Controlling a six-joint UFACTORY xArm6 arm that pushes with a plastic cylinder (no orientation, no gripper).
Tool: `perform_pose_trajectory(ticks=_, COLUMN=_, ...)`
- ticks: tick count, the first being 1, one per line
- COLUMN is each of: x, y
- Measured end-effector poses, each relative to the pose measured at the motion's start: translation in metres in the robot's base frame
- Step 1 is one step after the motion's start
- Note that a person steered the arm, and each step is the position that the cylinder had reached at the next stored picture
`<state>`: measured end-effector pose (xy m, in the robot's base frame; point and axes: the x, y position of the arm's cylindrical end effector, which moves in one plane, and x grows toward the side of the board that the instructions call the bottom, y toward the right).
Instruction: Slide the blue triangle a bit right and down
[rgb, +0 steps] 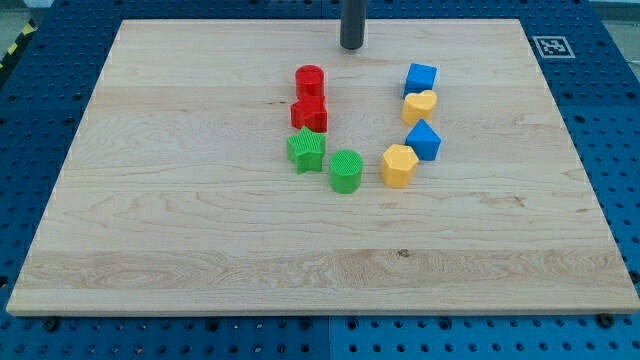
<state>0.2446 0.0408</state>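
Note:
The blue triangle (424, 140) lies right of the board's centre, touching the yellow hexagon (399, 166) at its lower left and just below the yellow heart (419, 106). A blue cube (421, 78) sits above the heart. My tip (352, 46) is at the view's top centre, well above and to the left of the blue triangle, touching no block.
A red cylinder (310, 80) and a red star (309, 114) stand left of centre, with a green star (306, 150) and a green cylinder (346, 171) below them. The wooden board (200, 240) rests on a blue perforated table.

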Motion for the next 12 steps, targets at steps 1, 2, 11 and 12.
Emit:
perform_pose_trajectory(ticks=1, x=0.0, y=0.001)
perform_pose_trajectory(ticks=2, x=0.0, y=0.008)
perform_pose_trajectory(ticks=11, x=0.16, y=0.027)
perform_pose_trajectory(ticks=12, x=0.175, y=0.054)
